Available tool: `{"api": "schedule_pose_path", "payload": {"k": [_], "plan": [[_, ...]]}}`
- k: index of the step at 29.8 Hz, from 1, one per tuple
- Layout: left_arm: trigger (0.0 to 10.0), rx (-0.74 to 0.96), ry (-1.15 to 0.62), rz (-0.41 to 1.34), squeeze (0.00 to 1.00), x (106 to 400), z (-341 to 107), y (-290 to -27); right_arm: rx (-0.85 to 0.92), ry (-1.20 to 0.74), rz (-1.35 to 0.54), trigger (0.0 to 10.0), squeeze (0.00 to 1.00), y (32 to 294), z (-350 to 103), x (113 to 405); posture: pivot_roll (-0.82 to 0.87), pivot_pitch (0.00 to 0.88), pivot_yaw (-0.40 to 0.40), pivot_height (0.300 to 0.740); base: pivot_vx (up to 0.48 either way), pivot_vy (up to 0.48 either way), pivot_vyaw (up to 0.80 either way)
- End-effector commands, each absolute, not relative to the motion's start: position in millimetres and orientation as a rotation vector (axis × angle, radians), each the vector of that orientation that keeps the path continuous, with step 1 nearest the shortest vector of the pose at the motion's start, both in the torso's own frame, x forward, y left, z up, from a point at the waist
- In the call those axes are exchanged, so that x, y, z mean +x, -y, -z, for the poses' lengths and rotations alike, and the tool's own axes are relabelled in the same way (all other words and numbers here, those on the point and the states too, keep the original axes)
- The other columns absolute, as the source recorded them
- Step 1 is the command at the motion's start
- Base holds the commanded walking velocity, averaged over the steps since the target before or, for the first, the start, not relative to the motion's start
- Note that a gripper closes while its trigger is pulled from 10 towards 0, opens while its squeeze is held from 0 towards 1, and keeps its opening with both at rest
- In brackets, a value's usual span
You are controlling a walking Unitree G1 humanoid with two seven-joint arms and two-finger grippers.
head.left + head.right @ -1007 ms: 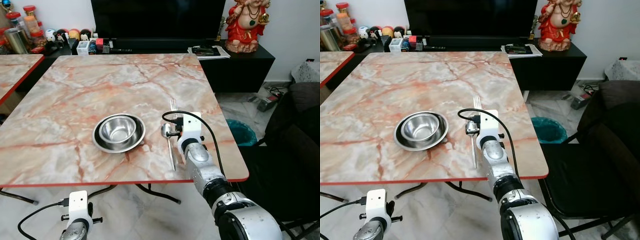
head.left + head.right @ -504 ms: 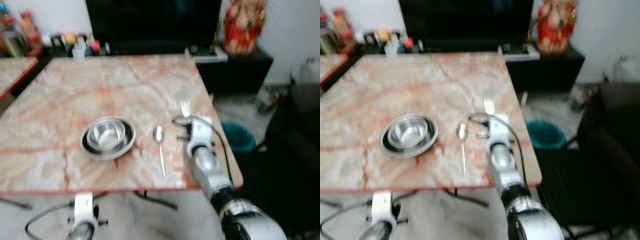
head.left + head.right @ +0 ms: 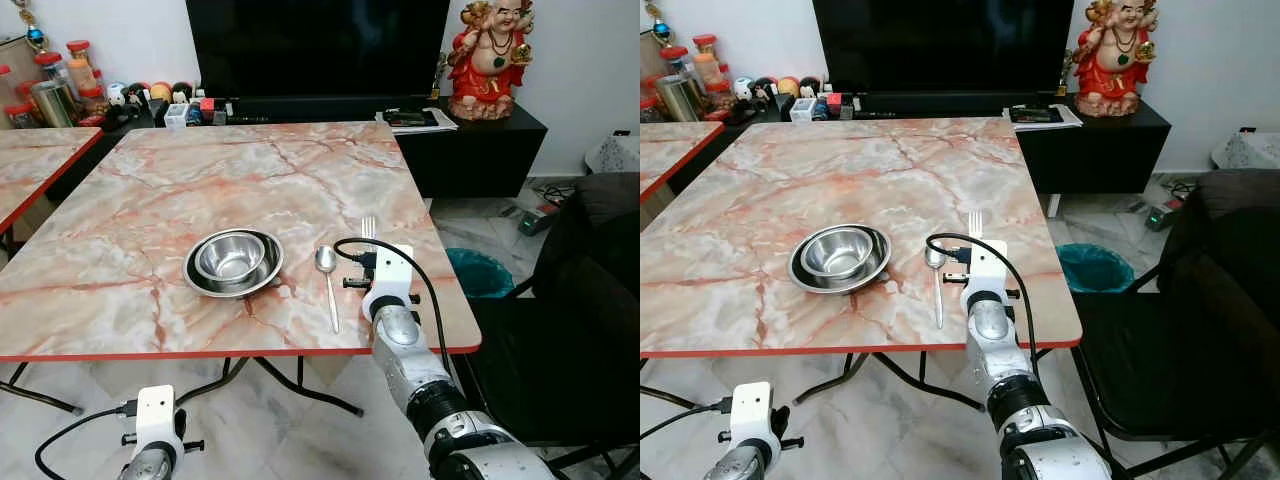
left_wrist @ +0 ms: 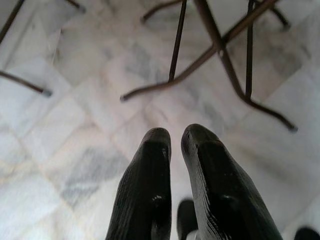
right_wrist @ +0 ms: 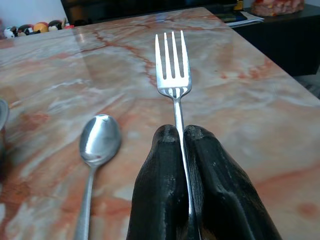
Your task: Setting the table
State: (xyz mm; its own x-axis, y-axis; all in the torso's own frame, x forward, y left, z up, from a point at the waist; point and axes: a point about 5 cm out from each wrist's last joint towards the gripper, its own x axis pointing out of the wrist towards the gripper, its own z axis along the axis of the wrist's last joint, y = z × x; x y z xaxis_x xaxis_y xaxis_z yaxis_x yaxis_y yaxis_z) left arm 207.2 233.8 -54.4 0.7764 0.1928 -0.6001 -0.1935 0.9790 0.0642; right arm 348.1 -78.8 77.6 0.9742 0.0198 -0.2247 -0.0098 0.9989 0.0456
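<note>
From the head, we see our right tool (image 3: 372, 262) over the marble counter (image 3: 150, 200), the slim steel fork (image 3: 368, 226) pointing away, parallel to the steel spoon (image 3: 327, 272) just left. At the right wrist, its fingers (image 5: 162, 200) pinch the fork's handle. At the left wrist, our left tool (image 4: 176, 137) hangs slightly open above the floor.

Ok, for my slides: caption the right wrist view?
Black fingers clamp a fork over the marble table, spoon alongside.

television (image 3: 318, 45) behind table | red statue (image 3: 490, 55) on cabinet | bin (image 3: 478, 270) on floor
</note>
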Motion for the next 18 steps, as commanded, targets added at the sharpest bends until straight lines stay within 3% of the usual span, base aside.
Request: {"api": "schedule_pose_path", "payload": {"k": [1, 9, 18], "plan": [[10.0, 0.014, -0.674, -0.215, 0.0, 202, 56, -240, 0.053, -0.2, -0.017, 10.0, 0.0, 75, -89, 354, 0.07, 0.0, 0.037, 0.714, 0.0, 0.0, 0.0], [10.0, 0.023, -0.715, -0.331, 0.0, 171, 62, -269, 0.043, -0.21, -0.041, 10.0, 0.0, 75, -88, 354, 0.09, 0.0, 0.008, 0.714, 0.0, 0.0, 0.0], [10.0, 0.023, -0.739, -0.353, 0.0, 157, 67, -273, 0.04, -0.239, -0.053, 10.0, 0.0, 69, -82, 350, 0.09, 0.0, 0.012, 0.714, 0.0, 0.0, 0.0]]}}
